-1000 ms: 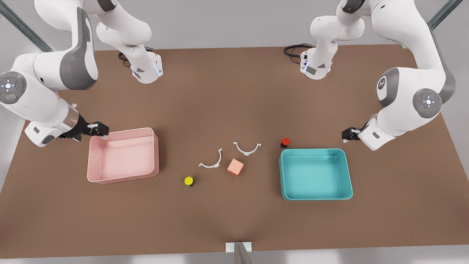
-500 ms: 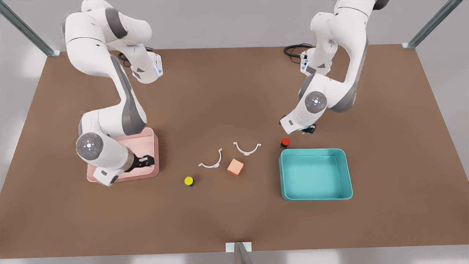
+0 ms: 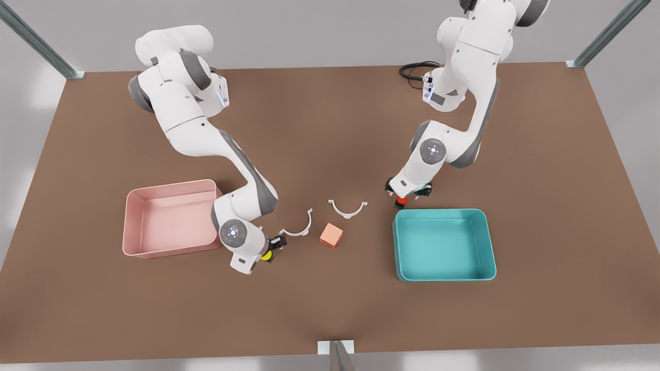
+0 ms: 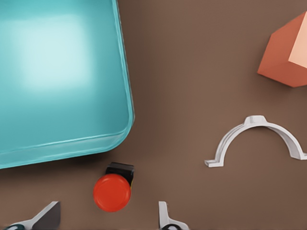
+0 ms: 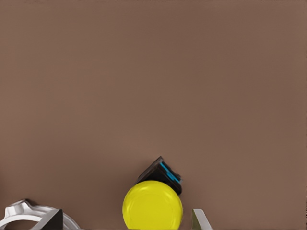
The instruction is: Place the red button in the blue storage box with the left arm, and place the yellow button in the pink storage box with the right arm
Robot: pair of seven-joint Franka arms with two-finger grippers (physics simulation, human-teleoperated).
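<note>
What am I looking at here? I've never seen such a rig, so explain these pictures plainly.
Two white robot arms stand on a brown table in a simulation. The front view looks down on everything; each wrist view rides on one arm. The left gripper is over the red button, beside the blue box, jaws open on either side of it. The right gripper is over the yellow button, near the pink box, jaws also open. Nothing is held yet. An orange cube and two white clips lie between the boxes.
</note>
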